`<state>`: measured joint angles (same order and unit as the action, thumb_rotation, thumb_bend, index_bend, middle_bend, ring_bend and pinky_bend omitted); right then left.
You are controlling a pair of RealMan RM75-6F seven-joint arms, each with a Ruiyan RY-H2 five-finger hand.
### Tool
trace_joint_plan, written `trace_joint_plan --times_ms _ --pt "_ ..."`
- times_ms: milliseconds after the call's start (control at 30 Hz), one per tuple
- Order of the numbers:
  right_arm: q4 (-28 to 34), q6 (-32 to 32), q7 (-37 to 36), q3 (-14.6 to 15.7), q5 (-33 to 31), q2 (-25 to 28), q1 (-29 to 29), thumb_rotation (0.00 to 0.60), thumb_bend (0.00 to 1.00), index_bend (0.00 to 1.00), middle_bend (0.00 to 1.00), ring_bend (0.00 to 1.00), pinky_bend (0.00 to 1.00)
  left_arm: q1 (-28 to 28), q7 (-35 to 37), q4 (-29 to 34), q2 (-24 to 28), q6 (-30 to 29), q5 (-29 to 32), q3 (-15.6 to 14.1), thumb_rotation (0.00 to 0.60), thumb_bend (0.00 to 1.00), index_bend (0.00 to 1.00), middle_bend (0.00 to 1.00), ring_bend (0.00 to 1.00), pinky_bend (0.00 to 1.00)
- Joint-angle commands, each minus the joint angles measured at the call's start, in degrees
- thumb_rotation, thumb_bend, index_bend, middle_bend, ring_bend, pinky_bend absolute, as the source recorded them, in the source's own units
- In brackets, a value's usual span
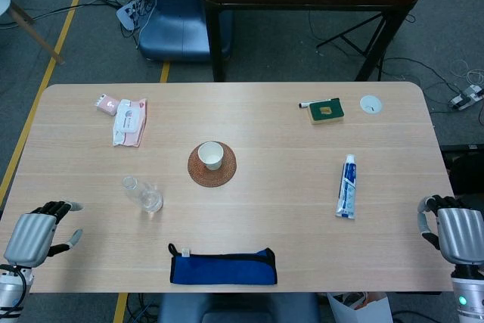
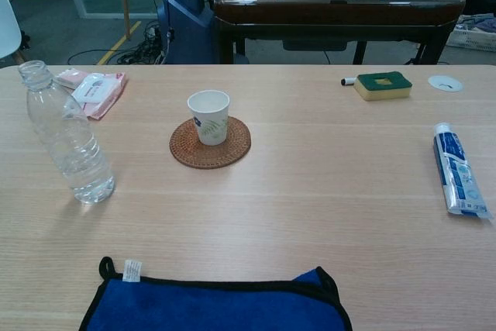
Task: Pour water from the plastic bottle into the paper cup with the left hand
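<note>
A clear plastic bottle stands upright and uncapped on the table's left half, with a little water at its bottom. A white paper cup sits upright on a round woven coaster near the table's middle. My left hand hovers at the table's front left corner, fingers apart, holding nothing, well to the left of the bottle. My right hand is at the front right edge, empty, fingers loosely curved. Neither hand shows in the chest view.
A blue cloth lies at the front edge. A toothpaste tube lies right. At the back are a tissue pack, a green sponge, a marker and a white disc.
</note>
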<state>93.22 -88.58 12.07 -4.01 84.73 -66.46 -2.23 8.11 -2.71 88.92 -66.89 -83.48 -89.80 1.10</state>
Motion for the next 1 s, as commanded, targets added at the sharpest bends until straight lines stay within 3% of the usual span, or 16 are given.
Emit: trace_joint_plan --times_ms 33,333,500,600,733,867,1000 --pt "0.03 0.34 0.25 0.1 0.2 -0.08 -0.18 0.6 0.46 0.56 0.52 0.47 0.46 -0.13 0.06 -0.09 -0.03 -0.28 0.0 -0.01 0.6 0.26 0.36 0.4 0.35 0.52" --pt "0.32 1.07 -0.39 -0.22 -0.52 0.28 -0.31 0.6 0.46 0.56 0.52 0.47 0.46 0.32 1.66 -1.05 -0.76 0.23 -0.21 -0.15 0.6 0.26 0.36 0.4 0.35 0.52" --pt "0.63 1.14 -0.43 -0.26 -0.42 0.52 -0.35 0.6 0.46 0.56 0.52 0.47 0.46 0.78 6.09 -3.13 -3.0 -0.44 -0.9 0.24 0.6 0.13 0.35 0.4 0.35 0.52" --pt "0.91 0.93 -0.36 -0.35 -0.34 0.58 -0.29 0.6 0.46 0.56 0.52 0.47 0.46 1.63 11.85 -4.09 -4.28 0.46 -1.05 0.34 0.6 0.1 0.31 0.33 0.31 0.52" --pt "0.96 1.18 -0.63 -0.64 -1.13 0.9 -0.25 0.6 0.46 0.56 0.52 0.47 0.46 3.29 20.51 -5.48 -5.67 2.78 -2.33 -0.53 0.6 0.09 0.21 0.18 0.19 0.49" --pt "1.4 1.29 -0.36 -0.58 -1.07 1.2 -0.25 0.6 0.46 0.56 0.52 0.47 0.46 4.73 23.68 -5.71 -7.08 4.62 -2.12 -0.37 0.6 0.09 0.08 0.06 0.11 0.37" --pt "1.92 0.93 -0.45 -0.48 -0.59 1.5 -0.11 0.6 0.46 0.56 0.52 0.47 0.46 5.99 23.84 -4.75 -7.78 6.87 -0.12 0.55 0.6 0.09 0.02 0.02 0.04 0.28"
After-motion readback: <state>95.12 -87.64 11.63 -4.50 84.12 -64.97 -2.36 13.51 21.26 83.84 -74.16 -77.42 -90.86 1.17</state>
